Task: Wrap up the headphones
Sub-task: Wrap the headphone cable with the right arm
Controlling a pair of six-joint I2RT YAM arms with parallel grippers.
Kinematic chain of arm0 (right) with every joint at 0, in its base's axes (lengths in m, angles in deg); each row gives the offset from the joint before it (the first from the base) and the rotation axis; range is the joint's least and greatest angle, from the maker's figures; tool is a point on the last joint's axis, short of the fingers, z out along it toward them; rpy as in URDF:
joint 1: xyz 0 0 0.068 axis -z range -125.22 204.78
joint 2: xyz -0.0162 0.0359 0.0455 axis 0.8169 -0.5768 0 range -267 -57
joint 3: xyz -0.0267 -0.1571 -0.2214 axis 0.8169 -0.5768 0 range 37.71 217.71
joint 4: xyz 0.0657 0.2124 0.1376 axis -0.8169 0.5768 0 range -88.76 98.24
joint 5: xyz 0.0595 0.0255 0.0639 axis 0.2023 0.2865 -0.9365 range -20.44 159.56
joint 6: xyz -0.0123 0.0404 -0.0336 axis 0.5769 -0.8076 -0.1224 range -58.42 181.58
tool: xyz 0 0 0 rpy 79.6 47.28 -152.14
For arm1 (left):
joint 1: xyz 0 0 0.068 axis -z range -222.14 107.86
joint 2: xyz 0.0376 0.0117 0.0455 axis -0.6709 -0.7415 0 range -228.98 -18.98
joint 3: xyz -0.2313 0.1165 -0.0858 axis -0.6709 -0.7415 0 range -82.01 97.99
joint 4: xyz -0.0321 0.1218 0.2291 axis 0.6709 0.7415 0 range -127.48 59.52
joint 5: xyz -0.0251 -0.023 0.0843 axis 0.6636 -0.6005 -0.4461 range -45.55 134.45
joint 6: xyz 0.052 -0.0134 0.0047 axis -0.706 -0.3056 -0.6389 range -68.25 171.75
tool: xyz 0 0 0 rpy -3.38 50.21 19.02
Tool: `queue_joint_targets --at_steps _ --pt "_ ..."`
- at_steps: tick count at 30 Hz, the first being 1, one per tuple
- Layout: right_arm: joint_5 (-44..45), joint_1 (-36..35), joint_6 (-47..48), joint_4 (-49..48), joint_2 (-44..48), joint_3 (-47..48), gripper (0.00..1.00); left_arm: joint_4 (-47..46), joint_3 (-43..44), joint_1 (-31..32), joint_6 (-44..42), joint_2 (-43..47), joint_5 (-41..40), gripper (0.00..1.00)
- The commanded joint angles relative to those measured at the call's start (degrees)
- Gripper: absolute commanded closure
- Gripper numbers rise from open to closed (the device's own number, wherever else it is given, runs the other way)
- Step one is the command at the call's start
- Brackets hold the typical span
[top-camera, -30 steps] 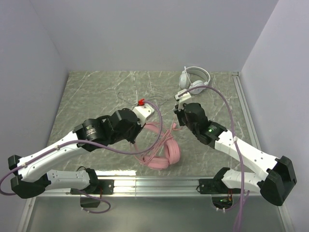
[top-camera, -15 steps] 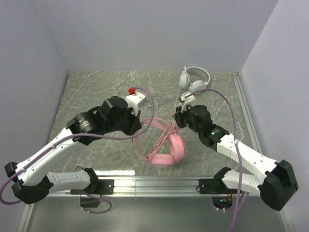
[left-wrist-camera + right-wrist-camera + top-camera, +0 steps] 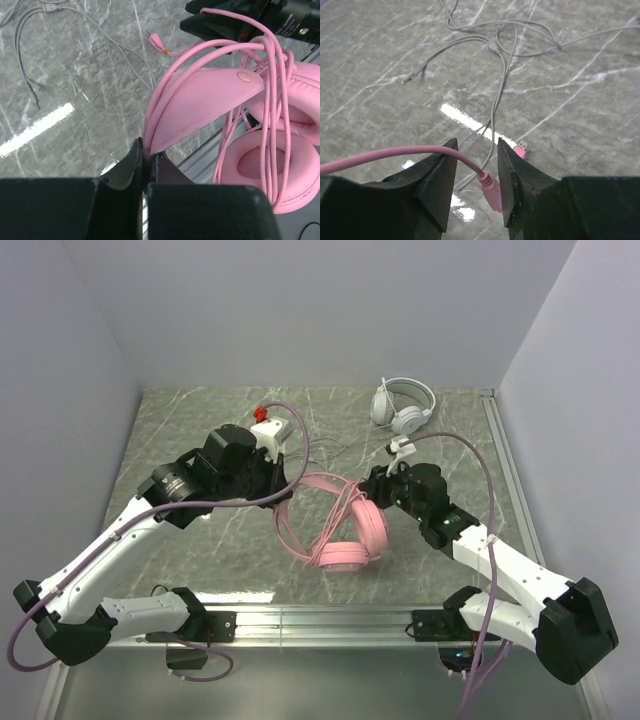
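Note:
The pink headphones hang lifted at the middle of the table, with the pink cable looped several times round the headband. My left gripper is shut on the headband's end. My right gripper is just right of the headband; its jaws stand apart, with the pink cable lying over the left finger and its plug hanging between them against the right finger. A second pink plug hangs at my right gripper. The white headphones lie at the back right.
The white headset's thin cable sprawls over the marble table behind the pink headphones, and shows in the right wrist view and the left wrist view. A metal rail runs along the near edge.
My left gripper moved back and left, raising the pink headphones, which swung to the right. My right gripper shifted slightly right and nearer with the cable end.

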Motion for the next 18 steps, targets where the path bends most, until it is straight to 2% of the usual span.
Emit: queue_joint_targets --at_steps 1,5,11,18 --pt "-1.3 0.7 -2.5 -5.4 1.9 -2.0 0.53 -7.5 4.4 -0.7 4.5 0.6 4.1 1.00" --pt "-0.8 1.1 -3.3 -6.5 1.9 -3.4 0.48 -7.3 5.5 -1.8 6.0 0.2 3.8 1.00" --pt "0.4 1.5 -3.9 -7.1 1.2 -4.0 0.48 -7.3 7.8 -3.1 7.6 -0.4 5.7 1.00" --pt "-2.2 1.5 -3.9 -9.8 0.8 -5.3 0.49 -5.5 11.3 -3.5 8.7 -2.7 7.0 1.00"
